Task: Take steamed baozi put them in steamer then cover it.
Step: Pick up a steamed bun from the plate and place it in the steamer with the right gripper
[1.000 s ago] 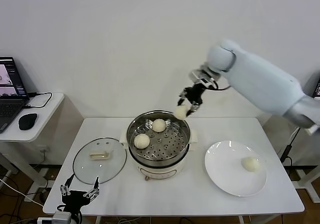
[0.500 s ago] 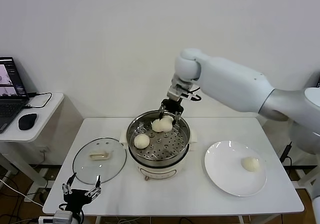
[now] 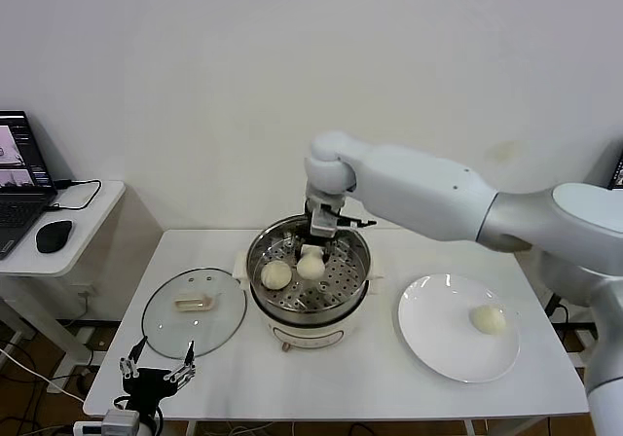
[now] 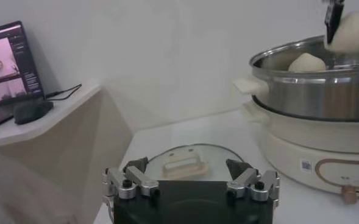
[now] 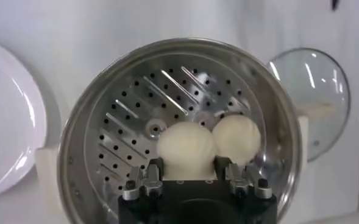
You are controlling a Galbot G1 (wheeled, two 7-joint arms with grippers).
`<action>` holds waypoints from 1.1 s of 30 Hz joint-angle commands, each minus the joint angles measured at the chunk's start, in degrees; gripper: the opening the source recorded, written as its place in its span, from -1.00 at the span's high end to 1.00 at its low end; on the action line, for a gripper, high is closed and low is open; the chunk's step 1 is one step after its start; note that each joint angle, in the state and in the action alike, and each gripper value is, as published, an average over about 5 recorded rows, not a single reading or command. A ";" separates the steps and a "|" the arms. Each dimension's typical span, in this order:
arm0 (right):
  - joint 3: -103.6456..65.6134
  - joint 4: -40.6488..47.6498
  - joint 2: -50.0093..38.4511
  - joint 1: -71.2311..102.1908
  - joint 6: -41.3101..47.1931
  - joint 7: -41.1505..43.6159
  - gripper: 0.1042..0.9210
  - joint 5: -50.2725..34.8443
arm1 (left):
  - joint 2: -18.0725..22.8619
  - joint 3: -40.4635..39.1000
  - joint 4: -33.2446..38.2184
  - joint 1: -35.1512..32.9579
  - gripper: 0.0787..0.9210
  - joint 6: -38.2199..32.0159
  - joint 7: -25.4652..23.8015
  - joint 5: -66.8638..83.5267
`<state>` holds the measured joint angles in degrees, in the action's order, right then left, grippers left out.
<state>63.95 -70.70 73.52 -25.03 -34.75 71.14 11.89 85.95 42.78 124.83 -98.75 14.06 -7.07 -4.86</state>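
The steel steamer [image 3: 341,305] stands mid-table on its cream base. My right gripper [image 3: 311,248] hangs over its perforated tray [image 5: 130,115], shut on a baozi [image 3: 310,264] [image 5: 186,149]. A second baozi [image 3: 276,274] [image 5: 236,139] lies on the tray beside it and shows over the steamer rim [image 4: 307,63] in the left wrist view. Another baozi [image 3: 488,319] rests on the white plate [image 3: 438,344]. The glass cover [image 3: 195,311] [image 4: 182,164] lies flat left of the steamer. My left gripper [image 3: 154,373] [image 4: 191,176] is open, low at the table's front left edge.
A side table [image 3: 88,212] at the far left carries a laptop [image 3: 19,183] and a mouse [image 3: 54,235]. The wall stands close behind the steamer. The plate sits right of the steamer.
My right arm has swung left from behind the steamer's far rim and come down over the tray, carrying the baozi with it. The left arm has stayed put.
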 commanded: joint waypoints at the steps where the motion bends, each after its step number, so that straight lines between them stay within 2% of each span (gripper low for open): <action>1: 0.63 -2.77 0.43 3.17 -0.99 -2.16 -0.03 4.58 | 0.03 -0.16 -0.44 0.37 -0.77 0.05 -0.09 0.03; 21: 0.72 -4.00 -0.72 4.73 0.58 -2.57 -0.06 3.56 | 0.31 -0.29 -1.37 0.74 -0.77 0.25 -0.26 -0.11; 30: -1.60 -6.49 -3.66 0.69 4.34 -2.65 -0.62 1.05 | 0.37 -0.60 -1.15 0.96 -0.77 0.34 -0.52 -0.33; 33: -2.40 -7.65 -5.90 -2.19 5.44 -1.94 -0.74 -0.79 | 0.36 -0.76 -1.06 1.05 -0.77 0.38 -0.66 -0.43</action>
<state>63.11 -76.44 70.74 -23.17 -31.66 68.76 13.28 86.31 42.19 123.68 -97.79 14.35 -7.57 -5.18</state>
